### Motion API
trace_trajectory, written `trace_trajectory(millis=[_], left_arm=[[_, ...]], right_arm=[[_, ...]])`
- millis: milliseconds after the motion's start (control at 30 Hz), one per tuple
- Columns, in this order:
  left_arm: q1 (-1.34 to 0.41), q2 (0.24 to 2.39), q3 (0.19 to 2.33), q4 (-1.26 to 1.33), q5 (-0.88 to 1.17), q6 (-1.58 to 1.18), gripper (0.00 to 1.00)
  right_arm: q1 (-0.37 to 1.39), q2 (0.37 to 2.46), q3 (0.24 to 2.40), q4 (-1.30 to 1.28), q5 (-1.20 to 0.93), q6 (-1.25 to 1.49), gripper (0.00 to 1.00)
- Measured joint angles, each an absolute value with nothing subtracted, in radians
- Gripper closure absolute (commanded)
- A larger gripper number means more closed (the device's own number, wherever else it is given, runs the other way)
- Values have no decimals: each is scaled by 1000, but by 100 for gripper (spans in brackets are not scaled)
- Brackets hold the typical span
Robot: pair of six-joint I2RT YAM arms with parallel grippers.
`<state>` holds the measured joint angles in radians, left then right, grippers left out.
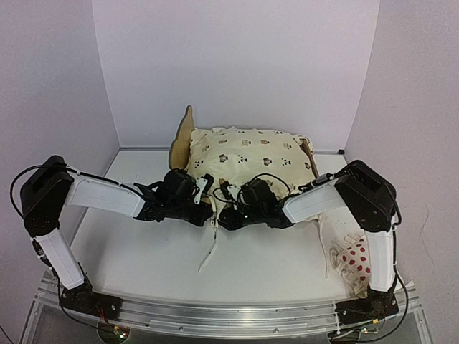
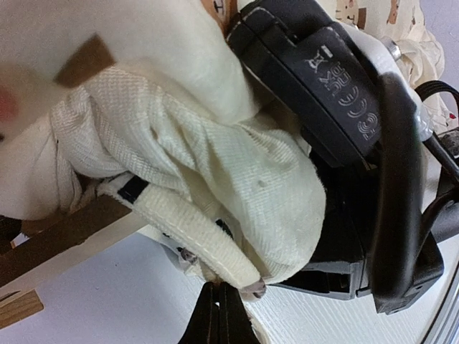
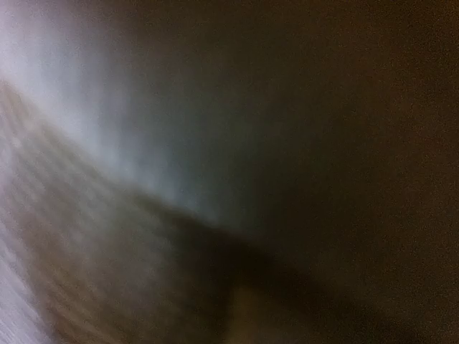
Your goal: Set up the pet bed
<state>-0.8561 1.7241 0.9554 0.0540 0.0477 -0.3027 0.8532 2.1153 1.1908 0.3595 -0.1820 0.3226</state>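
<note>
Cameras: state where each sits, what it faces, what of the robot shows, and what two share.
Top: above and behind the bases, looking down on the table; left arm and right arm reach the cushion on the bed.
Left wrist: on the left arm, close on cushion fabric; left gripper shut at bottom, right arm opposite.
Right wrist: dark blur, nothing readable.
Shared: cushion, in top and left wrist.

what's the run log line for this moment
stage: cushion on pet bed | left gripper: shut, at cushion's near edge | right gripper: at same edge, jaws unclear | pillow: aside at right
</note>
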Motion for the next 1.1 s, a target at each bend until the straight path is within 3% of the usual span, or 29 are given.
trace_trajectory(millis=[333,633,1100], left_arm=[[-847,1724,954,55,59,-303,100],[-843,1724,954,60,69,-304,100],[-842,1724,954,62,88,-310,100]], right_arm=[[853,2165,1185,547,-188,348,69],[856,2181,1155,649,-152,374,71],[865,2213,1154,718,-104,409,100]])
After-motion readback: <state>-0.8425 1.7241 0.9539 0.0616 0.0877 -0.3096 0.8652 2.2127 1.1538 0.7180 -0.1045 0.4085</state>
